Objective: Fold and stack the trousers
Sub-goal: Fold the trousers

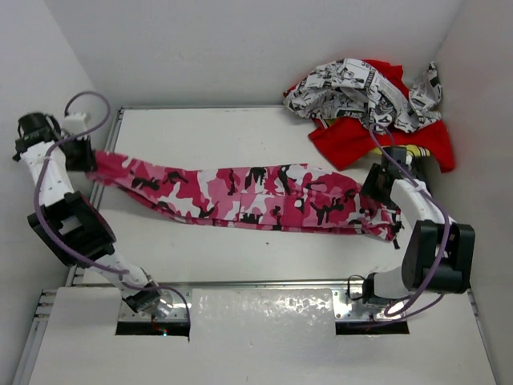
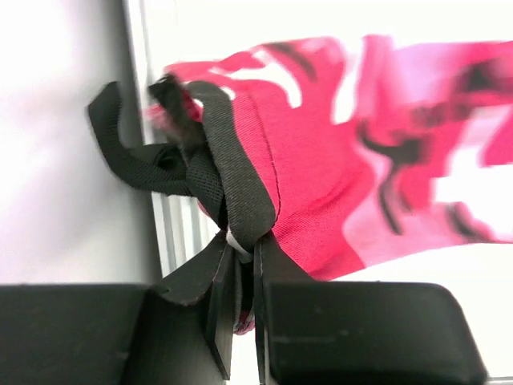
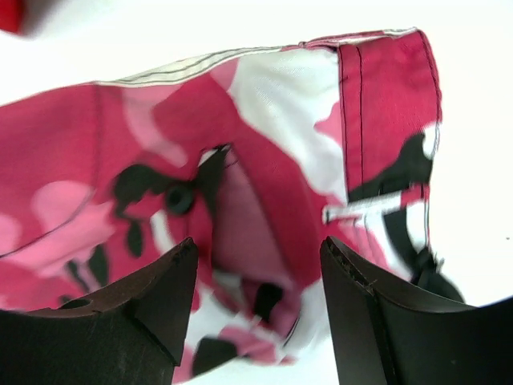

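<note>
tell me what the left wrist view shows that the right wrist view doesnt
Only left wrist: the left gripper shut on the trousers at a black strap, beside the table's metal edge. Only right wrist: the right gripper open above the waist end, with a black button and belt loop. Both: the same pink camouflage cloth.

Pink trousers [image 3: 272, 136] beneath the gripper [image 3: 258, 245], jaws apart

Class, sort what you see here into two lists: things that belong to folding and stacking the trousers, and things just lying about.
Belonging to the job:
the trousers
left jaws, shut on the trousers' end
right jaws, open over the waistband

Just lying about:
black-and-white printed cloth
red cloth, under the printed one at the far right corner
</note>
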Controlling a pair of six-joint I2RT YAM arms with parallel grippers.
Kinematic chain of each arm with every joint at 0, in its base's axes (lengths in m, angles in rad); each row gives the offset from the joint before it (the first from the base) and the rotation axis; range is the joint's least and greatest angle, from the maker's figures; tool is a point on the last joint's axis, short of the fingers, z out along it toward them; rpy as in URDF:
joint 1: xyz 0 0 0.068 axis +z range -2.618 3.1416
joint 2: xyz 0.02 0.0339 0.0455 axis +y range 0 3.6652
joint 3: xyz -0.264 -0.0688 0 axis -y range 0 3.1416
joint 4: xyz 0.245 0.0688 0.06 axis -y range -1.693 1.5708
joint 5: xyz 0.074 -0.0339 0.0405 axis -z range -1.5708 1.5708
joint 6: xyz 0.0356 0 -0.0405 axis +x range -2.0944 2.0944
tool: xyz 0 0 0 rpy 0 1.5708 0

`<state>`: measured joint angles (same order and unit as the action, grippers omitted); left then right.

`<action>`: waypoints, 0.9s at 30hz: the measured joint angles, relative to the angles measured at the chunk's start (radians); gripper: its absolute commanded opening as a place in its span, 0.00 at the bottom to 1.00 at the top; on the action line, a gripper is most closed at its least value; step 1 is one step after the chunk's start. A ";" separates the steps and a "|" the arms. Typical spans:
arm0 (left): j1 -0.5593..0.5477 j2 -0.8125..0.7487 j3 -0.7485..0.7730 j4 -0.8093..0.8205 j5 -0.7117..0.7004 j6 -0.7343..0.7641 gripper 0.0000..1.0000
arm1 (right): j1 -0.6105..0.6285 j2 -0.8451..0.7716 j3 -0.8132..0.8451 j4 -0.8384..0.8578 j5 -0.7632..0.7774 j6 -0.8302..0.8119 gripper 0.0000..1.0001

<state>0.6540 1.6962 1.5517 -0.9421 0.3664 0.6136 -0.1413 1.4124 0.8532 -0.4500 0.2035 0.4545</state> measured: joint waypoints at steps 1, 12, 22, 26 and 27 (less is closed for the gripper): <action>-0.040 -0.025 0.038 -0.012 0.032 0.007 0.00 | 0.000 0.018 0.000 0.000 -0.002 -0.003 0.60; -0.499 -0.115 0.069 -0.136 0.367 -0.070 0.00 | 0.046 0.077 -0.046 0.050 -0.026 -0.002 0.60; -0.919 -0.058 -0.080 0.104 0.391 -0.394 0.00 | 0.085 0.004 -0.126 0.084 -0.016 0.028 0.61; -0.954 0.002 -0.111 0.227 0.369 -0.518 0.00 | 0.087 -0.054 -0.158 0.082 0.000 0.045 0.61; -0.962 0.011 -0.119 0.257 0.361 -0.544 0.00 | 0.087 -0.069 -0.162 0.082 0.003 0.047 0.61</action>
<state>-0.3084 1.7077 1.4330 -0.6849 0.7273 0.0692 -0.0544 1.3434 0.6914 -0.3679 0.2070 0.5018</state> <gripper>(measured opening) 0.075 0.604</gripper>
